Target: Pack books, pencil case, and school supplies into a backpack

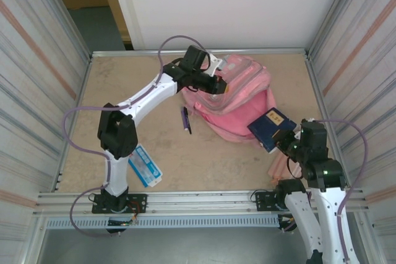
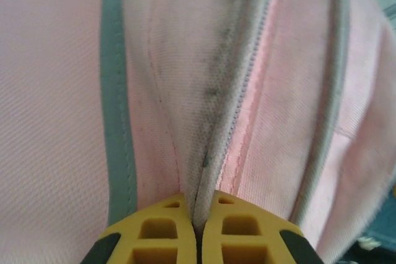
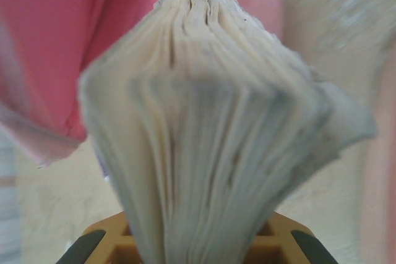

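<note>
Jaws of the left gripper (image 2: 197,234) are shut tight on a fold of the pink backpack (image 1: 241,100), right next to the zip (image 2: 247,85), so it holds up one lip of the bag. Jaws of the right gripper (image 1: 286,145) are squeezed on the dark navy book (image 1: 271,127). In the right wrist view the book's pale pages fan out from the yellow gripper. The book is lifted off the table (image 1: 210,159), with its far end by the near right side of the backpack, but it is not inside. I cannot see into the bag, so I cannot tell if anything is in there. From what shows, I think nothing is packed yet and the first book is only on its way. The two pens (image 1: 185,119), one purple and one black, lie side by side on the table just left of the bag. The light blue pencil case (image 1: 146,166) lies near the left arm's base, well apart from the bag. The pink ribbed book (image 1: 281,166) lies flat on the table close by the right arm. So all five things look left to do. The left arm stretches far across the table, bent at the elbow, with its hand at the top of the bag. The right arm is folded short and close to its base, pointing up toward the bag.
</note>
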`<move>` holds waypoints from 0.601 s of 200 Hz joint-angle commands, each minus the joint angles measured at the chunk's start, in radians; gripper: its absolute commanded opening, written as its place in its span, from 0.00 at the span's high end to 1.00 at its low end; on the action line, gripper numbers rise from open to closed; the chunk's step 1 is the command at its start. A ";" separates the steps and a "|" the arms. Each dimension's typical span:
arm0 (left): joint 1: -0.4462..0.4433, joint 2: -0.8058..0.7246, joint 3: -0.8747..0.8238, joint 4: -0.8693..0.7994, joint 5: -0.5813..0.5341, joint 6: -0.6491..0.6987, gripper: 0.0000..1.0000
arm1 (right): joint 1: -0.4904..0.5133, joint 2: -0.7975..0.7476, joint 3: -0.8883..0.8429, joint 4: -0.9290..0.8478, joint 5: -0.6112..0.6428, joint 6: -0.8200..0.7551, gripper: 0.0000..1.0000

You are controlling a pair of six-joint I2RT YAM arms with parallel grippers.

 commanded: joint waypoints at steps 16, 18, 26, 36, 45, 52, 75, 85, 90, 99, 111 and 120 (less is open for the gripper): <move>-0.017 -0.018 0.058 0.103 0.102 -0.085 1.00 | -0.004 0.063 -0.007 0.266 -0.182 0.086 1.00; -0.017 -0.017 0.058 0.106 0.106 -0.087 1.00 | -0.005 0.073 -0.008 0.281 -0.183 0.087 1.00; -0.017 -0.012 0.063 0.112 0.115 -0.096 1.00 | -0.005 0.127 -0.019 0.367 -0.193 0.085 1.00; -0.017 -0.010 0.069 0.111 0.118 -0.106 1.00 | -0.003 0.188 -0.038 0.450 -0.177 0.084 1.00; -0.017 -0.012 0.073 0.111 0.125 -0.110 1.00 | -0.002 0.246 -0.057 0.531 -0.164 0.092 1.00; -0.018 -0.015 0.076 0.111 0.126 -0.106 1.00 | -0.003 0.282 -0.073 0.595 -0.162 0.093 1.00; -0.013 -0.030 0.083 0.091 0.116 -0.063 1.00 | 0.004 0.367 -0.093 0.729 -0.171 0.113 1.00; -0.011 -0.028 0.100 0.069 0.109 -0.042 1.00 | 0.008 0.399 -0.091 0.757 -0.188 0.109 1.00; -0.010 -0.025 0.111 0.055 0.105 -0.033 1.00 | 0.010 0.414 -0.088 0.769 -0.198 0.107 1.00; -0.009 -0.016 0.138 0.030 0.097 -0.016 1.00 | 0.011 0.440 -0.089 0.792 -0.217 0.108 1.00; -0.010 -0.001 0.172 -0.006 0.097 0.002 1.00 | 0.020 0.467 -0.107 0.849 -0.250 0.119 1.00; -0.009 0.009 0.198 -0.026 0.097 0.014 1.00 | 0.033 0.493 -0.117 0.918 -0.288 0.135 1.00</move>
